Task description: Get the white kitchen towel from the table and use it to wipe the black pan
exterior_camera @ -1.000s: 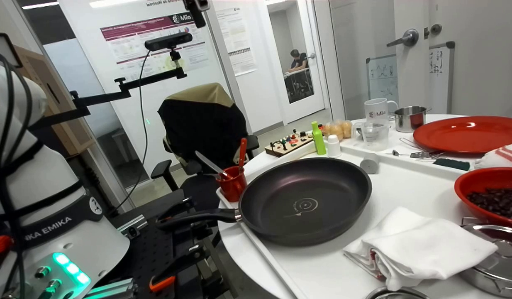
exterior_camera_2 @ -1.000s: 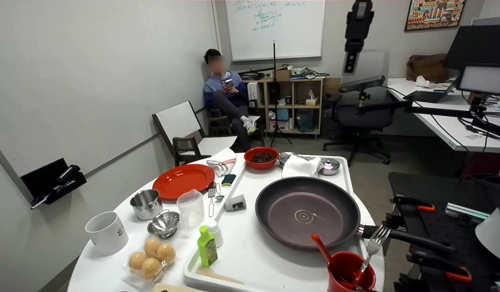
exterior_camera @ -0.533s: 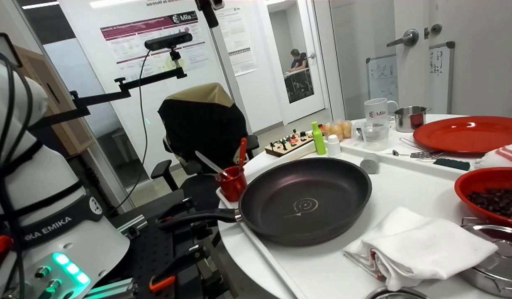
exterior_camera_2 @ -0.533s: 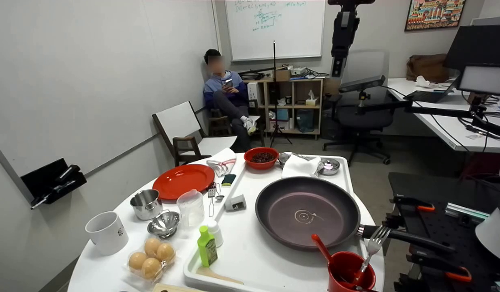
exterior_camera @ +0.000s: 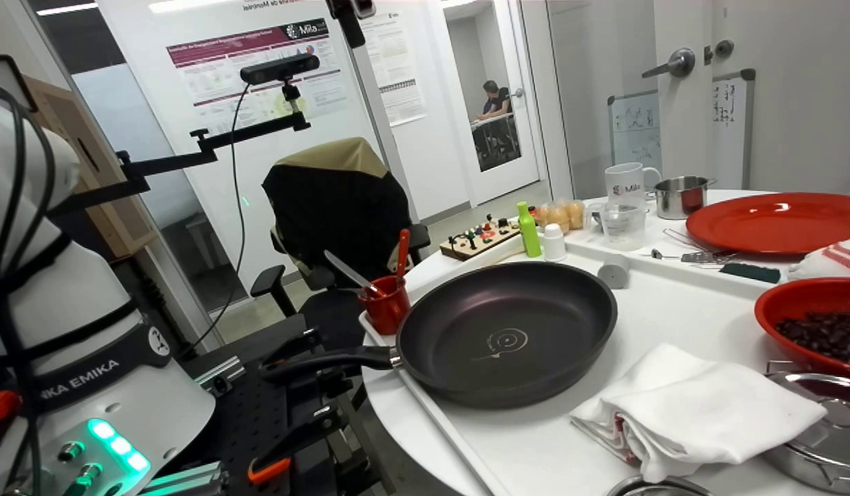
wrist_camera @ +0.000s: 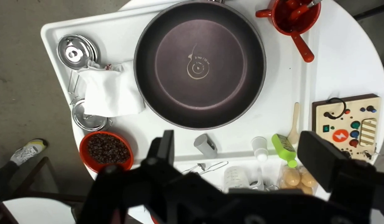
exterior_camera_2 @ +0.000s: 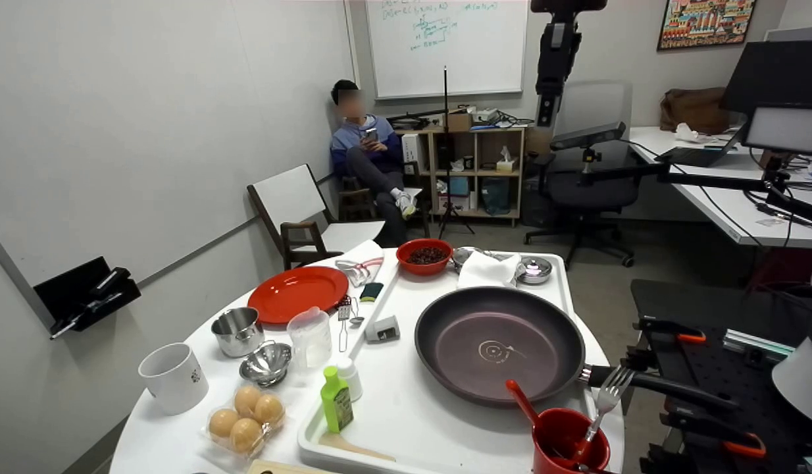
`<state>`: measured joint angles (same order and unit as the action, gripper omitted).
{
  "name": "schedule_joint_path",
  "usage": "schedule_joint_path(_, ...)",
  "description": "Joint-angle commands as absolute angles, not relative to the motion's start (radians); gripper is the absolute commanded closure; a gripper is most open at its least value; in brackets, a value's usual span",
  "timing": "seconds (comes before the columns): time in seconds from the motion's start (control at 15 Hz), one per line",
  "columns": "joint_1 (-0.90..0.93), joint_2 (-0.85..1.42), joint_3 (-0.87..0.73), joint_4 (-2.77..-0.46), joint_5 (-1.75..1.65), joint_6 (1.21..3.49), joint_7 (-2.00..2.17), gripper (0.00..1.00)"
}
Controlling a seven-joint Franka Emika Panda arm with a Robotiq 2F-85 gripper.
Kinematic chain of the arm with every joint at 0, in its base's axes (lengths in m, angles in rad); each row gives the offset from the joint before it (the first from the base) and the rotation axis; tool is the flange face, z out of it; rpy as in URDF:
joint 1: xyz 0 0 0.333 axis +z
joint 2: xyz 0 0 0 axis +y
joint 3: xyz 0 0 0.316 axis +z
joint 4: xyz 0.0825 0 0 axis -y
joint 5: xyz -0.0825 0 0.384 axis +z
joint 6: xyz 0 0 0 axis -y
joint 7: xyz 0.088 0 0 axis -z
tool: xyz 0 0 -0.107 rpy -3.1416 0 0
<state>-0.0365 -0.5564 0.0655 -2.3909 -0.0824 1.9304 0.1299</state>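
The white kitchen towel (wrist_camera: 114,90) lies folded on the tray beside the black pan (wrist_camera: 199,62), and a bit of red shows at its edge. In an exterior view the towel (exterior_camera: 700,406) sits a little apart from the pan (exterior_camera: 508,337), whose handle points toward the robot base. All of this rests on the white round table (wrist_camera: 344,65). High above, my gripper (wrist_camera: 237,140) stands wide open, nothing between its fingers; an exterior view shows the gripper (exterior_camera_2: 546,122) near the top, well clear of towel and pan.
Two steel lidded pots (wrist_camera: 74,51) border the towel, along with a red bowl of beans (wrist_camera: 108,151). A red mug with utensils (wrist_camera: 294,15) stands near the pan. Along the tray rim (wrist_camera: 241,155) are a grey cylinder (wrist_camera: 206,146), a white shaker (wrist_camera: 259,147) and a green bottle (wrist_camera: 283,147).
My gripper has shifted sideways toward the picture's middle and slightly lower in both exterior views, mostly in the earlier half second. The towel, pan and other tableware have stayed put.
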Motion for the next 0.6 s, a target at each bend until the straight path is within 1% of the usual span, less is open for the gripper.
schedule_joint_path(0.0, -0.054, -0.483, 0.005, -2.347, -0.097, 1.985, 0.078, 0.00)
schedule_joint_path(0.33, -0.112, -0.344, -0.088, -2.293, -0.114, 2.100, 0.010, 0.00)
schedule_joint_path(0.53, -0.149, -0.252, -0.107, -2.261, -0.125, 2.173, 0.056, 0.00)
